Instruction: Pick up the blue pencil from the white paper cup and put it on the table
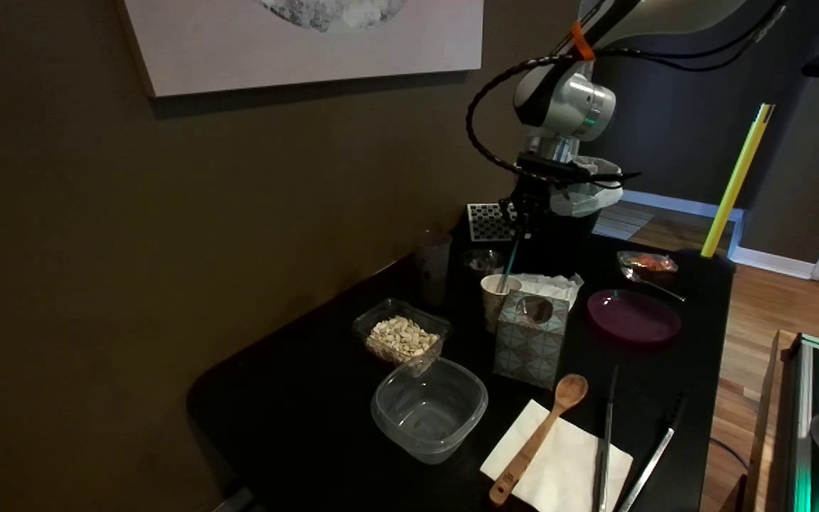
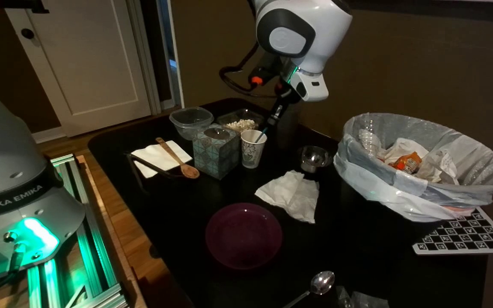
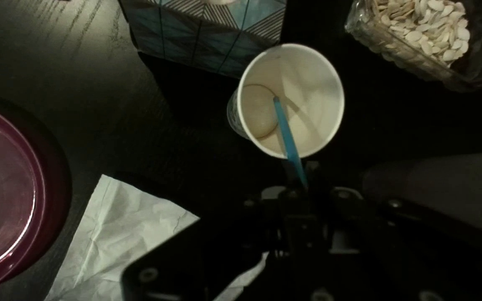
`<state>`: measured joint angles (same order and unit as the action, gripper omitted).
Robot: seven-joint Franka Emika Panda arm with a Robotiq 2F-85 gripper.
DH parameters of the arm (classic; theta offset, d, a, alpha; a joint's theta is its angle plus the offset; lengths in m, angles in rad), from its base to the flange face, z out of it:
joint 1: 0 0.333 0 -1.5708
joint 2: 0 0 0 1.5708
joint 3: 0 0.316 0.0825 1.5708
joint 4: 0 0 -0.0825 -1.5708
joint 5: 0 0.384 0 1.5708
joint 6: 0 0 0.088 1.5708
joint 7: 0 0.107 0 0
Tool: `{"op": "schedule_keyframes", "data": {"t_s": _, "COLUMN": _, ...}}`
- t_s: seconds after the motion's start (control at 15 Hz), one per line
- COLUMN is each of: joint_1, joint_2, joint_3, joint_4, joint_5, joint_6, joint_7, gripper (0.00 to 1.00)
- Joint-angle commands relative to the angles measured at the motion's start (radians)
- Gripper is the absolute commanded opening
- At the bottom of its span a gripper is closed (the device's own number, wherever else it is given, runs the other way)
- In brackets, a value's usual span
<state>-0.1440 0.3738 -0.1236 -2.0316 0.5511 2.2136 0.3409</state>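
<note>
Blue pencil [image 3: 288, 133] slants from our gripper [image 3: 303, 173], pinched on its upper end, down into the white paper cup [image 3: 319, 106]; we judge a lift along that slant frees it.

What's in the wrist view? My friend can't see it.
The tool grips a blue pencil, its end inside a white paper cup. Nearby are a tissue box, pumpkin seeds in a clear container, a purple plate and crumpled paper.

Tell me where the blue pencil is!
Just right of centre in the wrist view, the blue pencil runs from the fingers down into the paper cup.
</note>
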Motion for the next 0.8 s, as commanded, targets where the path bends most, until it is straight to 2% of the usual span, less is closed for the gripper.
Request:
{"op": "schedule_keyframes", "data": {"t_s": 0.0, "joint_1": 0.028, "joint_2": -0.075, "joint_3": -0.011, "joint_4": -0.046, "joint_5": -0.078, "joint_6": 0.005, "joint_7": 0.060, "gripper": 0.02}}
{"op": "schedule_keyframes", "data": {"t_s": 0.73, "joint_1": 0.032, "joint_2": -0.341, "joint_3": -0.020, "joint_4": -0.151, "joint_5": -0.318, "joint_6": 0.006, "joint_7": 0.099, "gripper": 0.02}}
